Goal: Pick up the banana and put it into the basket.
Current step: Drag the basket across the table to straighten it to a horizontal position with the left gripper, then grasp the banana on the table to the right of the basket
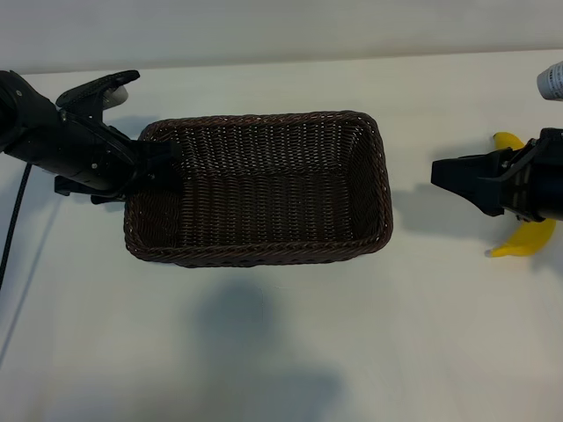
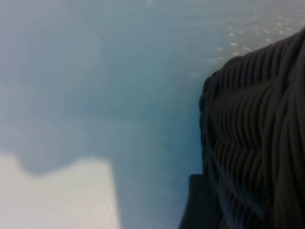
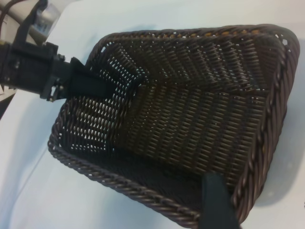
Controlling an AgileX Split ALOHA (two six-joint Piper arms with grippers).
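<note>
My left end effector [image 1: 151, 167] sits at the rim of one short wall of the basket [image 1: 264, 251], pressed right up to the dark wicker. From my right wrist camera it shows at the far end of the basket, reaching over that wall into the inside. I cannot tell whether it is clamping the wall or standing loose around it. My left wrist camera sees the woven outer wall very close, with the pale table [image 1: 281, 352] running out beside it.

My right end effector [image 1: 440, 173] hangs off the opposite short wall, pointing toward the basket and apart from it, with a strip of bare table between its tip and the rim. Its jaws stand apart with nothing between them. One of its fingers [image 3: 217, 200] shows at the edge of its own camera's view, in front of the near rim.

The banana [image 1: 525, 241] is not in the basket. It lies on the table behind my right end effector, under that arm's wrist, so only its two yellow ends show, one on each side of the arm. It is well apart from my left end effector, on the far side of the basket.

Inside the basket I see only its woven floor. The white cylindrical shape by my right end effector is part of that arm.
</note>
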